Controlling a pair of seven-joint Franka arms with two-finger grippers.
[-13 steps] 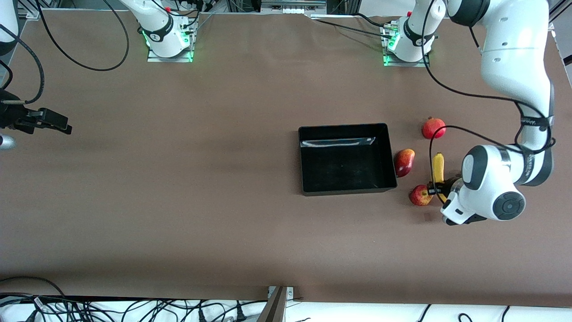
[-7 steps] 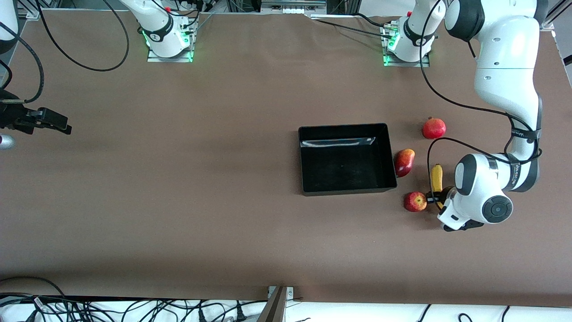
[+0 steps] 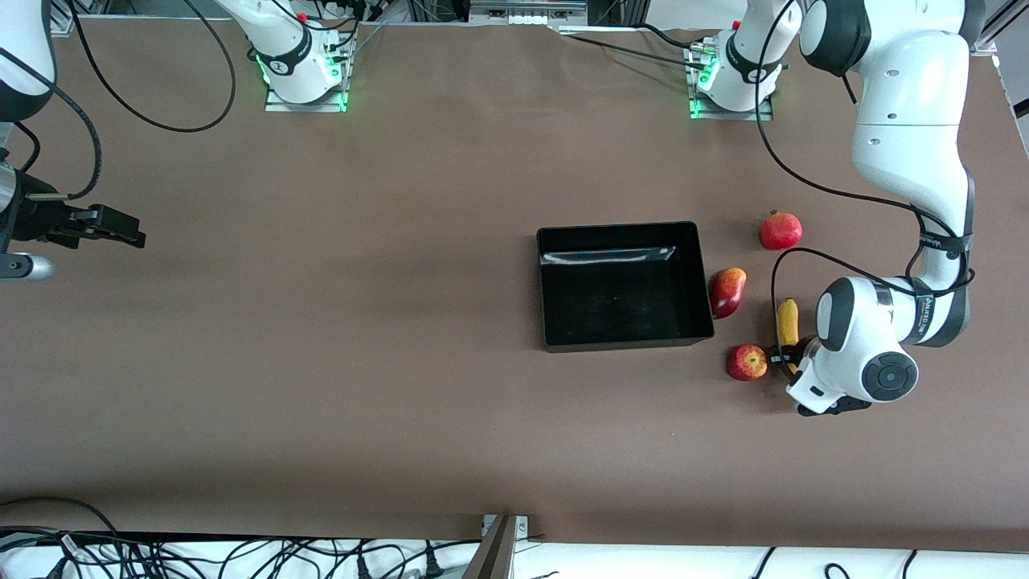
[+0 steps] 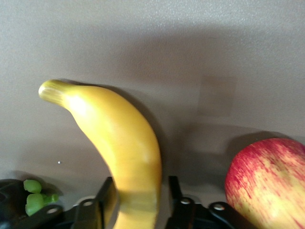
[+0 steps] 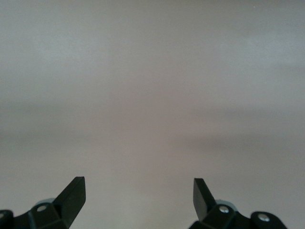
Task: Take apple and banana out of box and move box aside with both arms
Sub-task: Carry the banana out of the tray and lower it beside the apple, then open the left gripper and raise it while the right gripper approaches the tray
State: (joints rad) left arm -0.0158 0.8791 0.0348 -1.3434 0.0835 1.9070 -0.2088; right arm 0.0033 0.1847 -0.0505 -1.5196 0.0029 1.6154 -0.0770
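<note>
Firstly, the right gripper (image 3: pixel 137 238) is seen above the brown table (image 3: pixel 321 362), close to the edge at the right arm's end and about midway between the edge with the bases and the edge nearest the front camera. Its fingers (image 5: pixel 74 191) are spread wide apart, nothing is held between them, and only bare table top is shown under them in the right wrist view. This arm is moving.

Next, the glossy black box (image 3: pixel 619 227) is found on the table in the half toward the left arm's end, roughly midway between the base edge and the camera edge. Nothing is seen inside it. A red-yellow mango (image 3: pixel 727 291) is laid just beside the box wall that faces the left arm's end; whether the two touch cannot be told. The apple (image 3: pixel 747 362) is placed nearer to the front camera than the mango, near the box corner but clear of it.

The banana (image 3: pixel 788 320) is laid just beside the apple, toward the left arm's end edge, with its length running from the base edge toward the camera edge. A pomegranate (image 3: pixel 780 230) is set farther from the front camera than the banana and apart from it.

Lastly, the left gripper (image 3: pixel 786 356) is lowered at the banana's camera-side end. In the left wrist view its fingers (image 4: pixel 172 191) are parted on either side of the banana (image 4: pixel 119 138), a thin gap being seen at one finger, and the apple (image 4: pixel 267 181) is seen just beside that finger.
</note>
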